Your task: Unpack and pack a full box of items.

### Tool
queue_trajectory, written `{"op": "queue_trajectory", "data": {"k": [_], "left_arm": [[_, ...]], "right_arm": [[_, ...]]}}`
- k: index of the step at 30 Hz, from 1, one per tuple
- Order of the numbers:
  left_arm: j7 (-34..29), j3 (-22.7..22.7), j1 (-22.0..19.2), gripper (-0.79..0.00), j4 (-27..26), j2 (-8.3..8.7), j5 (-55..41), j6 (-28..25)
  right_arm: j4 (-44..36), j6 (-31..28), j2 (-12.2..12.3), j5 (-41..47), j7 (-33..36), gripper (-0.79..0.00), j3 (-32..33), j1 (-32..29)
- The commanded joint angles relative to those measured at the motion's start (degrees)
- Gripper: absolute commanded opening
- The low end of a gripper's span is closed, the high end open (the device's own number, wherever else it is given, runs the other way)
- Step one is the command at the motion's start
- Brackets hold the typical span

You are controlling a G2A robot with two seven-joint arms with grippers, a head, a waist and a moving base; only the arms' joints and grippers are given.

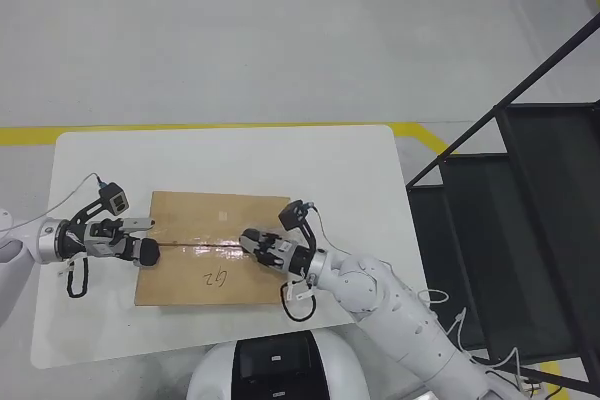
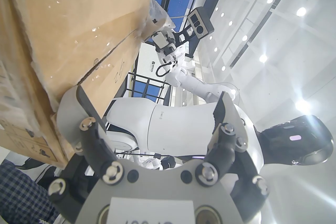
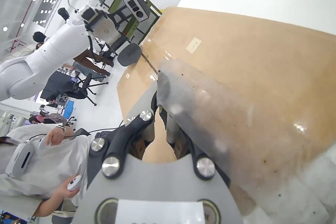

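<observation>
A closed cardboard box (image 1: 212, 250) lies flat on the white table (image 1: 360, 180), with a taped seam (image 1: 195, 244) along the middle of its top. My left gripper (image 1: 143, 243) is at the box's left end, level with the seam. In the left wrist view it (image 2: 153, 104) stands open, and one finger (image 2: 84, 104) rests against the box's (image 2: 65, 15) top edge. My right gripper (image 1: 255, 245) lies on the box top by the seam. In the right wrist view its tips (image 3: 158, 93) are together over the seam (image 3: 149, 62), with a strip of clear tape held between them.
A small label (image 3: 193, 45) is stuck on the box top, and a handwritten mark (image 1: 215, 278) is near the front edge. A black metal stair frame (image 1: 520, 190) stands to the right of the table. A person holding controllers (image 3: 52, 154) is seen off to the side in the right wrist view.
</observation>
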Motion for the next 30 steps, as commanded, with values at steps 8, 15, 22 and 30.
{"op": "queue_trajectory", "data": {"k": [8, 15, 22, 30], "left_arm": [[-0.46, -1.52, 0.88, 0.000, 0.05, -0.17, 0.35, 0.06], [-0.74, -2.79, 1.53, 0.000, 0.05, -0.30, 0.13, 0.05], [-0.97, -5.33, 2.57, 0.000, 0.47, -0.42, -4.07, -0.32], [-0.44, -9.57, 4.69, 0.000, 1.91, -0.40, -10.89, -0.50]], "right_arm": [[0.75, 2.77, -0.38, -3.02, 0.81, -0.757, -1.84, 1.25], [-0.22, 3.19, -0.58, -2.73, 1.03, 0.000, -2.48, 1.53], [-3.88, 3.38, -0.50, -2.73, 1.94, 0.000, -2.52, 1.12], [-1.91, 3.86, -1.55, -0.72, 3.19, 0.000, -5.48, 4.52]]}}
